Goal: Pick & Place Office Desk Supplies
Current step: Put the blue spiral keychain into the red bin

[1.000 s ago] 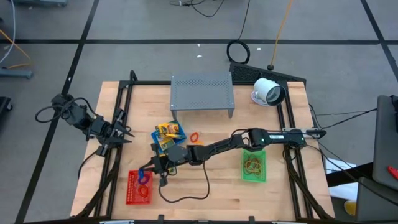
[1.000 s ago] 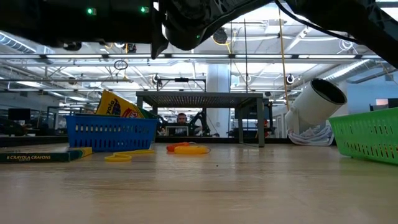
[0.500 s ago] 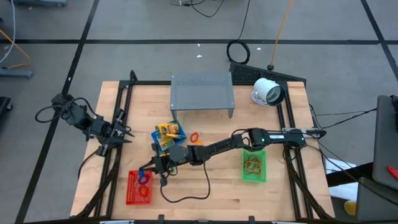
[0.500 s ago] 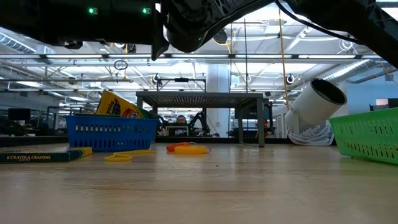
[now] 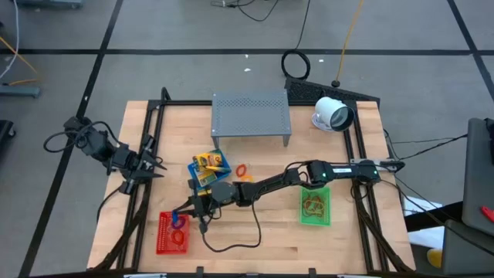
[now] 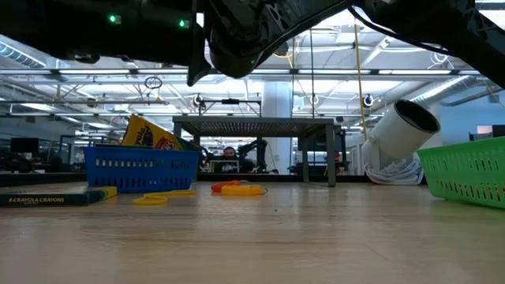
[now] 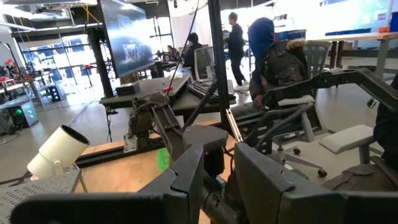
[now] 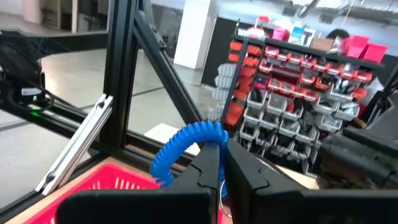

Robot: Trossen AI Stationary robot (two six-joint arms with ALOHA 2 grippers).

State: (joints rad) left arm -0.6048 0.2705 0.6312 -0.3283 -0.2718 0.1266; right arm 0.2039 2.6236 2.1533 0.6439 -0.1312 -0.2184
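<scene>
My right gripper (image 5: 187, 211) reaches across the table to its near left and hangs over the red basket (image 5: 171, 233), shut on a blue rubber band (image 8: 184, 140). The red basket holds other bands. A blue basket (image 5: 210, 165) with a yellow crayon pack (image 6: 150, 134) leaning in it stands on the table just beyond. Another crayon pack (image 6: 49, 198) lies flat on the table beside it. An orange band (image 5: 241, 170) lies flat on the table. The green basket (image 5: 314, 207) at the right holds tan bands. My left gripper (image 5: 154, 166) waits open at the table's left edge. My right gripper pinches the blue rubber band between its two fingers (image 8: 209, 163) at one spot on the loop (image 8: 211, 134). The rest of the loop arches free to one side of the fingers, clear of the red basket (image 8: 106, 180) below.
A grey perforated stand (image 5: 251, 114) sits at the table's far middle, with a white round device (image 5: 333, 115) to its right. A yellow band (image 6: 150, 200) lies near the blue basket. A black frame rail runs along each side of the table. People show in the room beyond.
</scene>
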